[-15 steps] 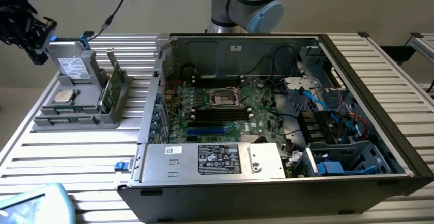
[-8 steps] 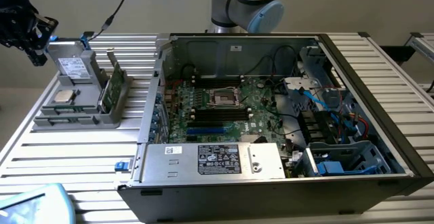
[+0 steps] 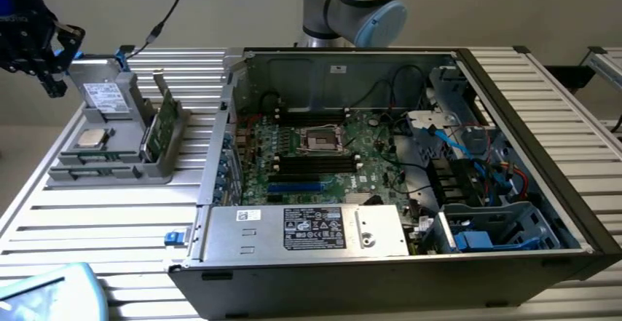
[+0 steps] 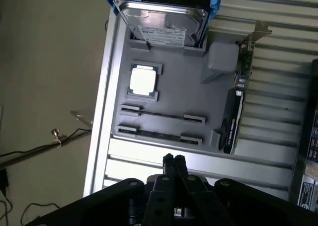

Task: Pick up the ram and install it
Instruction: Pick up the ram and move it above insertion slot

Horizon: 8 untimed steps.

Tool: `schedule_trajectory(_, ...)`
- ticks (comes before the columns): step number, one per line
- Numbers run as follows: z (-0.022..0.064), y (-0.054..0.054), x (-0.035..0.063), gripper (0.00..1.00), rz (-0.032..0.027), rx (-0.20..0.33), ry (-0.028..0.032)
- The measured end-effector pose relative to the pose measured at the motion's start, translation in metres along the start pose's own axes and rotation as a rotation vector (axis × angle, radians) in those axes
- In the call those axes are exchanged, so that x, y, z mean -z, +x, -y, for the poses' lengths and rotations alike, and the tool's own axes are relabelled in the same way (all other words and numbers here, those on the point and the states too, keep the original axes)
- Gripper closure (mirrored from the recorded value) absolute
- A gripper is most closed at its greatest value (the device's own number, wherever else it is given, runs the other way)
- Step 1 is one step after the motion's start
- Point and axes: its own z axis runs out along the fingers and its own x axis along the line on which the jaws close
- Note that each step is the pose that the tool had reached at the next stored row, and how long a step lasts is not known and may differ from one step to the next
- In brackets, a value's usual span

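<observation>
My gripper (image 4: 174,159) is shut right up: 2 fingers (image 4: 168,162) pressed tip to tip, nothing between them, so I'm holding nothing. I hang in the air above the edge of the slatted table (image 3: 116,223), near 1 grey tray (image 4: 198,94) but not touching it, w/ my wrist looking down over it. On the tray there are 2 long holders (image 4: 194,118), one beside the other. The ram (image 4: 158,134) is, as far as I can tell, the thin dark strip seen edge-on in the holder nearer my fingers; a similar thin line runs along the 2nd holder, and I can't tell what that is. Past those lies 1 square silver chip (image 4: 144,80), flat in its recess, then 1 hard drive (image 4: 164,25) in a blue frame, propped up at an angle. 1 wider green card (image 4: 233,117) stands upright along the tray's side. Next to the tray, on the exterior view's right, is 1 open PC case (image 3: 544,153) w/ 1 green board (image 3: 321,164) inside carrying black slots (image 3: 316,159), count unclear. My arm (image 3: 352,8) rises from behind the case.
</observation>
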Motion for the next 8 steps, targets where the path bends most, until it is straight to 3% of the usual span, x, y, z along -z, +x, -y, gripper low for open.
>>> schedule_trajectory(4,0.0,0.0,-0.0003,0.89,-0.0037,0.074,0.0027)
schedule_trajectory(6,-0.0001,0.0001,-0.0004,0.89,-0.005,0.109,0.0013)
schedule_trajectory(8,0.0,-0.0001,-0.0003,0.89,-0.0065,0.138,-0.004)
